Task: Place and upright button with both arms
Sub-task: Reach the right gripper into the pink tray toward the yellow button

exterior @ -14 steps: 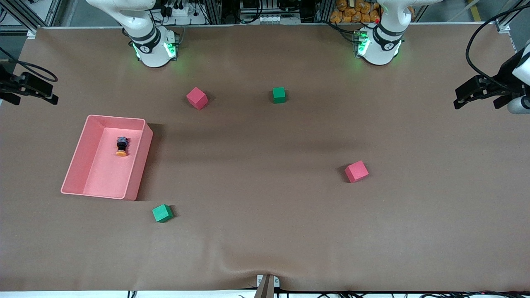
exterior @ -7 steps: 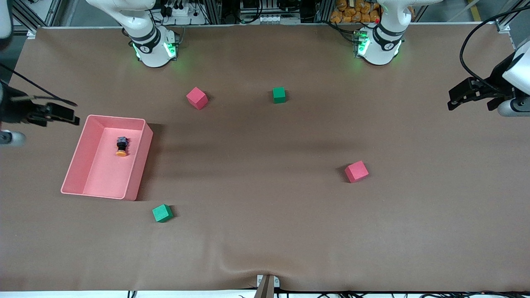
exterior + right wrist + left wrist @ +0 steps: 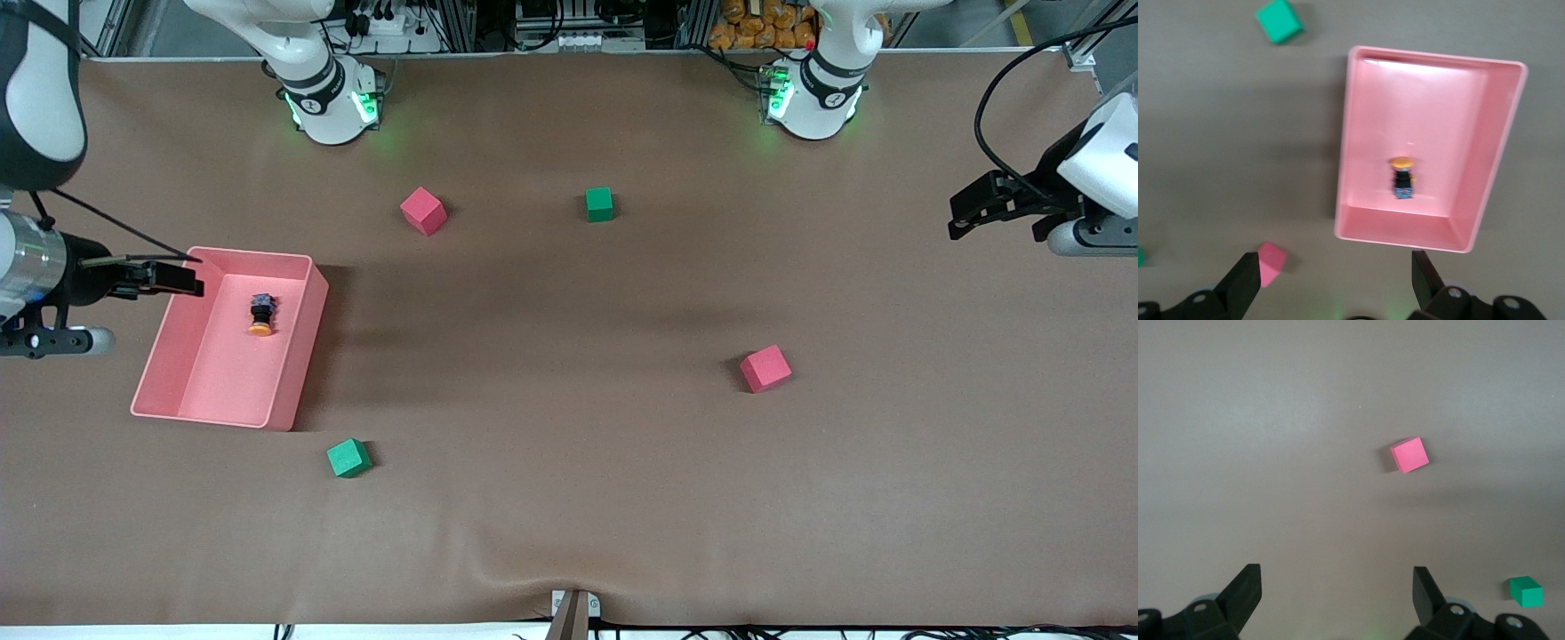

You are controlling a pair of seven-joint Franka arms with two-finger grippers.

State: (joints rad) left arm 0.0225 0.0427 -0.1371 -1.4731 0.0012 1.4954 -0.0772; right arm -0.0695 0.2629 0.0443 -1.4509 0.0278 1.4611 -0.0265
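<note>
Two grippers, we note both jaws released, nothing held. Right gripper (image 3: 178,278) hangs over rim of pink tray (image 3: 293,356); button (image 3: 260,315) lies on its side inside tray, just ahead of jaws. Left gripper (image 3: 965,209) over bare table (image 3: 569,516) at left arm's end, well apart from button; red cube (image 3: 1410,455) ahead of its jaws.

tray: pink tray (image 3: 1501,143) on the desk (image 3: 1218,133)
button: button (image 3: 1403,177) lying on its side in the tray
cubes: green cube (image 3: 1279,20), pink cube (image 3: 1271,263) on the desk outside the tray
right claw: right claw (image 3: 1335,283) spread wide, above the desk

Right gripper (image 3: 182,277) descending toward tray (image 3: 293,356) (open).
</note>
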